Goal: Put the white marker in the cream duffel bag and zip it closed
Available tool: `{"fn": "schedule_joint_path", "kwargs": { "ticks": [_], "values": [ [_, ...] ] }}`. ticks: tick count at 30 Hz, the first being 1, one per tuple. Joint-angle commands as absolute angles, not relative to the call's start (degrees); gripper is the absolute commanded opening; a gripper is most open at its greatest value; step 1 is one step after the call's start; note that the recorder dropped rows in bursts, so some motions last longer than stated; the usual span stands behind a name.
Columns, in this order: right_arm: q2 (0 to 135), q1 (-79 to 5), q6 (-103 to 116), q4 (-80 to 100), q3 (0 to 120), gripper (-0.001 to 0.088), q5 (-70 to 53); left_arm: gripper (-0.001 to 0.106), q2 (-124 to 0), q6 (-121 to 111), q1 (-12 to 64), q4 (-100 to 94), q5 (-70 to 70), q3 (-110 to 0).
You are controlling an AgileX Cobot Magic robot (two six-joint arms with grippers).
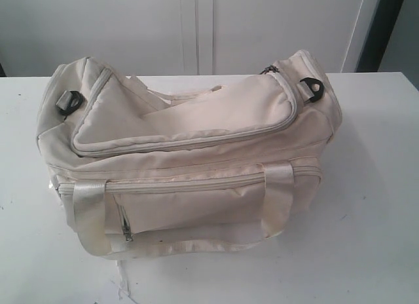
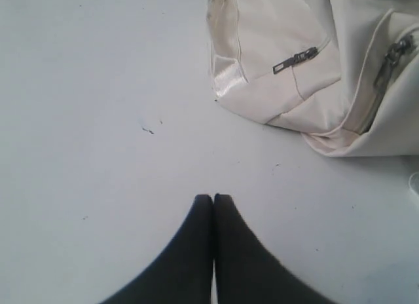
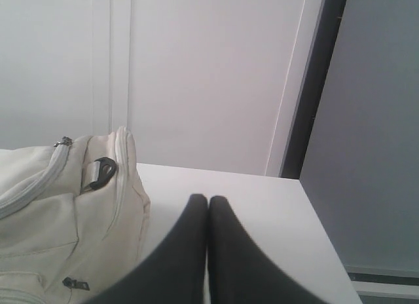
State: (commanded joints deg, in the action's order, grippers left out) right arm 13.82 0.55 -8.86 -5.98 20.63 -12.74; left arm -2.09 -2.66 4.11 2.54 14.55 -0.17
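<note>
Cream duffel bag point(image 1: 196, 140) sits mid-table point(image 1: 366, 238), top zip looks closed, rear near far edge; bare tabletop open in front and at both sides. Left gripper point(image 2: 213, 198) pressed together, empty, pointing across bare surface short of bag's front corner. Right gripper point(image 3: 208, 199) likewise pressed together, empty, beside bag's end with black strap clip point(image 3: 101, 173), near table corner.

duffel bag point(image 1: 190, 153) on table point(image 1: 366, 238), centred

A white table point(image 1: 366, 238) carries the cream duffel bag point(image 1: 196, 160).
</note>
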Motion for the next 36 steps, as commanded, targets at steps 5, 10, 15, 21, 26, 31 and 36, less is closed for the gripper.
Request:
{"fn": "schedule_joint_path", "kwargs": {
  "ticks": [5,10,15,21,26,31,36],
  "values": [
    [13.82,0.55,-8.86,-5.86,20.63,0.0007,-12.74,0.0,0.0,-2.79,4.11,2.66,14.03,0.0],
    [13.82,0.55,-8.86,-5.86,20.63,0.0007,-12.74,0.0,0.0,-2.7,4.11,2.91,13.67,0.0],
    [13.82,0.55,-8.86,-5.86,20.63,0.0007,-12.74,0.0,0.0,-2.7,4.11,2.91,13.42,0.0],
    [13.82,0.55,-8.86,-5.86,20.63,0.0007,-12.74,0.0,0.0,-2.7,4.11,2.91,13.42,0.0],
    [13.82,0.55,-8.86,-5.74,20.63,0.0007,-12.74,0.0,0.0,-2.7,4.11,2.91,13.32,0.0],
    [13.82,0.55,-8.86,-5.74,20.63,0.0007,-12.74,0.0,0.0,-2.7,4.11,2.91,13.32,0.0],
    [13.82,0.55,-8.86,-5.74,20.63,0.0007,-12.74,0.0,0.0,-2.7,4.11,2.91,13.32,0.0]
  ]
}}
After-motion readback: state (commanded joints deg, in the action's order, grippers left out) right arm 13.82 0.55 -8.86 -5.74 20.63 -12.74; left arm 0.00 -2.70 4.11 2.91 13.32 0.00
